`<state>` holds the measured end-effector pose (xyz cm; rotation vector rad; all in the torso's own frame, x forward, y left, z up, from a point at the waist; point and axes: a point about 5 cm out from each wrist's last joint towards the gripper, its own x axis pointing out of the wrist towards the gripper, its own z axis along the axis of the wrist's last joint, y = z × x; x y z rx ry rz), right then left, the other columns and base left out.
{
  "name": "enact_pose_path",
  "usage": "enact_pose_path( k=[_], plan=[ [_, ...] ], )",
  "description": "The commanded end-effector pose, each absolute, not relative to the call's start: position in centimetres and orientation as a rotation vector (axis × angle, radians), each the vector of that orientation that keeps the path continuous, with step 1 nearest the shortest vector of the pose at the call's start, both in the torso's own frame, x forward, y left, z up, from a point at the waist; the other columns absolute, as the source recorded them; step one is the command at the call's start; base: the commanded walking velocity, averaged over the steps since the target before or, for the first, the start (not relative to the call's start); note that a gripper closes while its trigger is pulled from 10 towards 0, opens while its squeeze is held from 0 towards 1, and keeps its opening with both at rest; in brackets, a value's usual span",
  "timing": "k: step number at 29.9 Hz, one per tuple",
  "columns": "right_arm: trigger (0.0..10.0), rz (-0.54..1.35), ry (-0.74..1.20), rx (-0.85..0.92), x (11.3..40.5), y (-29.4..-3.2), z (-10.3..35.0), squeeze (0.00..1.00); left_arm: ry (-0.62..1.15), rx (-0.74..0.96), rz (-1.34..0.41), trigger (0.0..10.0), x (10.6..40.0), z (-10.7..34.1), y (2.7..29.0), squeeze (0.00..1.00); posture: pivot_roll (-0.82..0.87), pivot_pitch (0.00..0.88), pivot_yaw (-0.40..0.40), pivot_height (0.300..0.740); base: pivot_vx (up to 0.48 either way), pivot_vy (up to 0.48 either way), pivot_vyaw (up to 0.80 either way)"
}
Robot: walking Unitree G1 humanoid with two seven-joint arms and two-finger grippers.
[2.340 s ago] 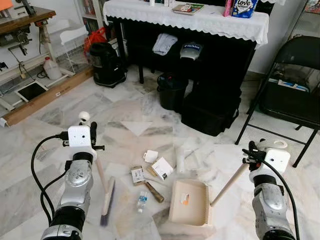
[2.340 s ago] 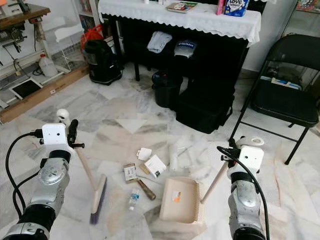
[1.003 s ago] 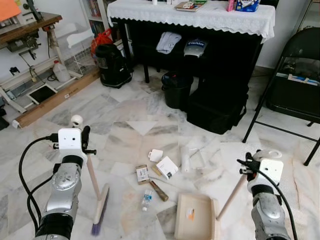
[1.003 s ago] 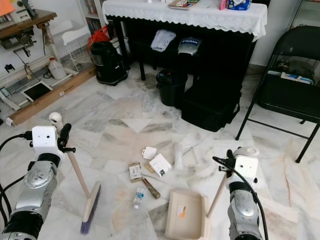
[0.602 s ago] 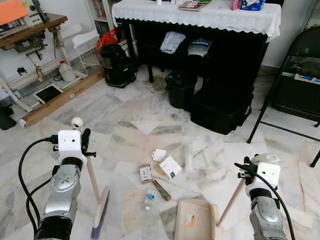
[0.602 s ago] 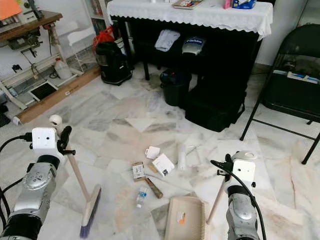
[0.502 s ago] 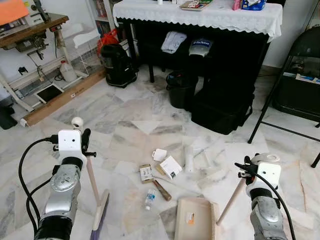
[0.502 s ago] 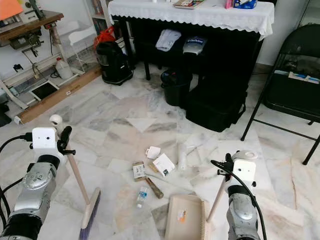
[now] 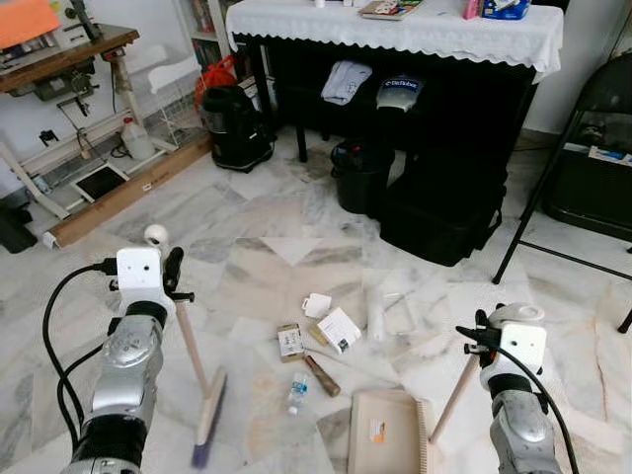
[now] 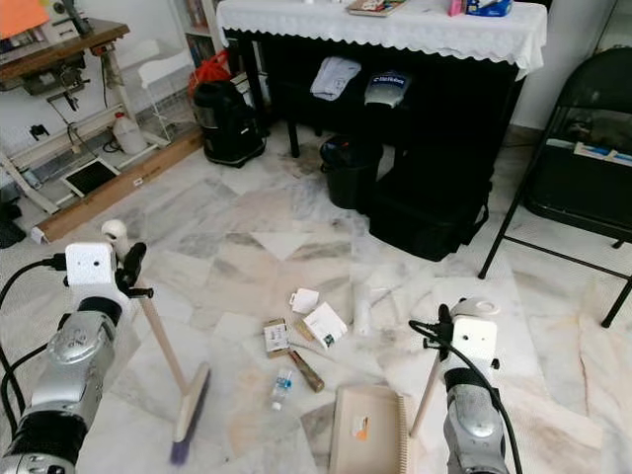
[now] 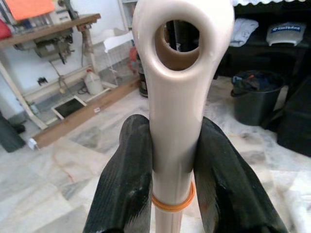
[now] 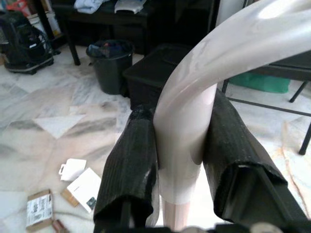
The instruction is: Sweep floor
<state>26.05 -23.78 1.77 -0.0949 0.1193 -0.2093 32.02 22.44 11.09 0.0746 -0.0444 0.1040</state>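
My left gripper (image 9: 170, 271) is shut on the top of a cream broom handle (image 11: 174, 121). The handle slants down to the broom head (image 9: 209, 420), which is on the marble floor left of the litter. My right gripper (image 9: 481, 338) is shut on the curved top of the dustpan handle (image 12: 187, 145). The beige dustpan (image 9: 385, 434) lies flat on the floor just in front of the litter. The litter is a white card box (image 9: 339, 329), a small printed box (image 9: 289, 342), a tiny bottle (image 9: 295, 392), a brown stick-like piece (image 9: 321, 373) and a clear plastic roll (image 9: 375, 314).
Ahead stand a black bin (image 9: 360, 178) and a black case (image 9: 439, 212) under a table with a white cloth (image 9: 395, 30). A black folding chair (image 9: 592, 148) is at the right. A vacuum (image 9: 235, 128) and a wooden plank (image 9: 128, 193) are at the left.
The whole picture has shifted, so the camera moved. The broom head has swung slightly right towards the litter. The dustpan now lies a little closer to me than the litter.
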Motion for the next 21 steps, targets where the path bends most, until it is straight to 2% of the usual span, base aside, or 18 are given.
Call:
enact_pose_path(
  k=[1, 14, 21],
  plan=[
    [10.0, -0.193, 0.107, -0.095, 26.0, -23.4, 1.8, 0.00, -0.042, 0.036, 0.135, 10.0, 32.3, 11.2, 23.0, 0.00, 0.05, 0.013, 0.115, 0.740, 0.000, 0.000, 0.00],
    [10.0, -0.171, 0.106, -0.103, 25.4, -23.2, 1.5, 0.00, -0.044, -0.009, 0.122, 10.0, 33.2, 10.6, 21.3, 0.00, 0.03, 0.051, 0.098, 0.740, 0.000, 0.000, 0.00],
    [10.0, -0.184, 0.072, -0.132, 25.1, -24.1, 2.2, 0.00, -0.049, -0.041, 0.100, 10.0, 33.9, 10.5, 19.5, 0.00, 0.00, 0.068, 0.094, 0.740, 0.000, 0.000, 0.00]
  ],
)
